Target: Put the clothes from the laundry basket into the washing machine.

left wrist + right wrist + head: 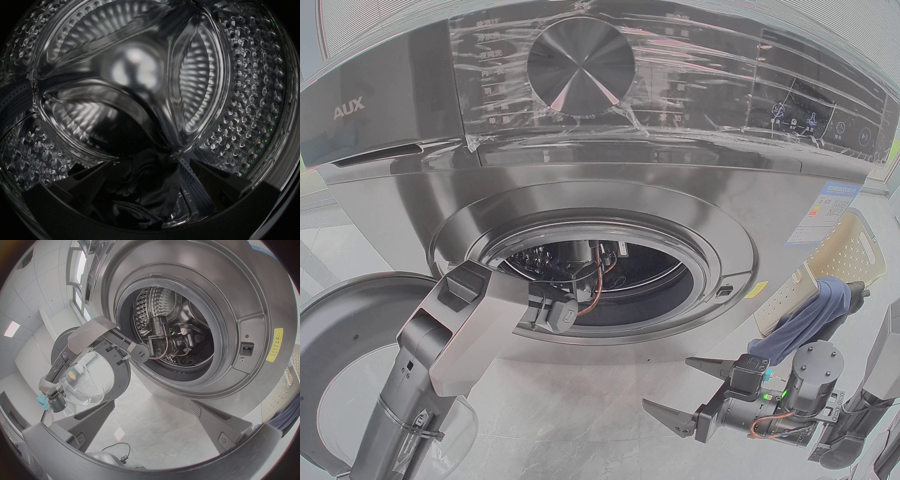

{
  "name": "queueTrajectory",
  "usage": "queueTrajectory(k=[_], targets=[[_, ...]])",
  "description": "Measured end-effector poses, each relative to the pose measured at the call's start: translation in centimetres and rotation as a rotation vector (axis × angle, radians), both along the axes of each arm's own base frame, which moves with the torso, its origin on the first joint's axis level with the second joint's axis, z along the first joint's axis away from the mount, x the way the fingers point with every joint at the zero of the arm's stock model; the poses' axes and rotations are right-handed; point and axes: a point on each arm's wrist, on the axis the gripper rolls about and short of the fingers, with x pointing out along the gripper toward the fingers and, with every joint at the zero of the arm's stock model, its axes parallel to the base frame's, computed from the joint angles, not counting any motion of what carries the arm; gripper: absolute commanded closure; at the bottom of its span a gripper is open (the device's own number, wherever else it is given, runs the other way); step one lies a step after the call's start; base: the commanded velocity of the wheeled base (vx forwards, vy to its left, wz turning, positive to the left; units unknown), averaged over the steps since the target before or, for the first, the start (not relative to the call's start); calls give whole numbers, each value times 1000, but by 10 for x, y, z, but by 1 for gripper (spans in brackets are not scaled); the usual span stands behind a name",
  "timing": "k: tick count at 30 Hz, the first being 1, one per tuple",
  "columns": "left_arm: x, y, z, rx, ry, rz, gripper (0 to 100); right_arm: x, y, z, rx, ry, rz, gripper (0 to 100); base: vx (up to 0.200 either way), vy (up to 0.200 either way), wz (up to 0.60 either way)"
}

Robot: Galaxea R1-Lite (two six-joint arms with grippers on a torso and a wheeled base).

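The left wrist view shows the left gripper (150,162) spread wide and empty inside the grey front-loading washing machine (775,212), just above dark crumpled clothes (147,187). In the head view the right gripper (665,382) hangs open, holding nothing. A blue garment (806,319) drapes the cream perforated laundry basket (850,250) nearby. The left arm partly blocks the doorway.

The left gripper (150,161) sits deep in the drum (250,78) of the washing machine (650,200). Its dark fingers (87,180) barely stand out from the dark clothes (147,184) heaped on the drum floor — how many pieces lie there cannot be told. In the head view the left arm's wrist (575,253) covers those fingers. The laundry basket (850,250) is near the right edge and partly covered by a blue garment (812,312), whose lower end drops behind the right arm (815,372). The open door (344,331) runs off the left edge.
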Motion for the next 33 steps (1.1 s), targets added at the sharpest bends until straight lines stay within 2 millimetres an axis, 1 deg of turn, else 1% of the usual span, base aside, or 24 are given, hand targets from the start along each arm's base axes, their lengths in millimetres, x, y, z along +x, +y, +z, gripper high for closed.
queueTrajectory(k=[2,3,7,11,12,13,17,18,20,21,23,25,27,28,31,32,33], targets=[[-4,2,-4,11,17,-1,0,0,0,0,0,0,-1,0,0,0,0],[-10,2,-9,22,32,-7,0,0,0,0,0,1,-1,0,0,0,0],[-23,2,-13,37,52,-20,0,0,0,0,-1,2,-1,0,0,0,0],[-47,3,-18,65,86,-45,0,0,-1,0,-2,4,-1,0,0,0,0],[-54,3,-18,69,91,-53,0,0,-1,-1,-2,4,-1,0,0,0,0],[-75,5,-18,82,105,-79,0,-1,-1,-1,-2,6,-2,0,0,0,0],[-96,8,-21,99,124,-104,0,-1,-2,0,-2,6,-5,0,0,0,0],[-109,10,-22,108,129,-120,0,-1,-3,0,-2,6,-6,0,0,0,0],[-118,11,-23,113,132,-132,0,-1,-3,0,-2,6,-7,0,0,0,0],[-134,14,-23,120,130,-154,0,-1,-4,1,-1,4,-8,0,0,0,0],[-148,15,-23,129,130,-177,0,-2,-5,1,0,3,-9,0,0,0,0],[-165,18,-21,139,127,-202,0,-3,-6,3,3,-1,-12,0,0,0,0],[-186,23,-16,149,125,-232,0,-5,-9,7,11,-10,-17,0,0,0,0],[-192,25,-13,150,121,-243,0,-5,-11,8,16,-15,-21,0,0,0,0],[-216,34,-1,154,108,-272,0,-7,-19,14,30,-30,-47,0,0,0,0],[-226,38,7,146,92,-285,0,-7,-25,18,38,-41,-72,0,0,0,0],[-230,40,10,143,88,-290,0,-7,-27,20,42,-46,-83,0,0,0,0]])
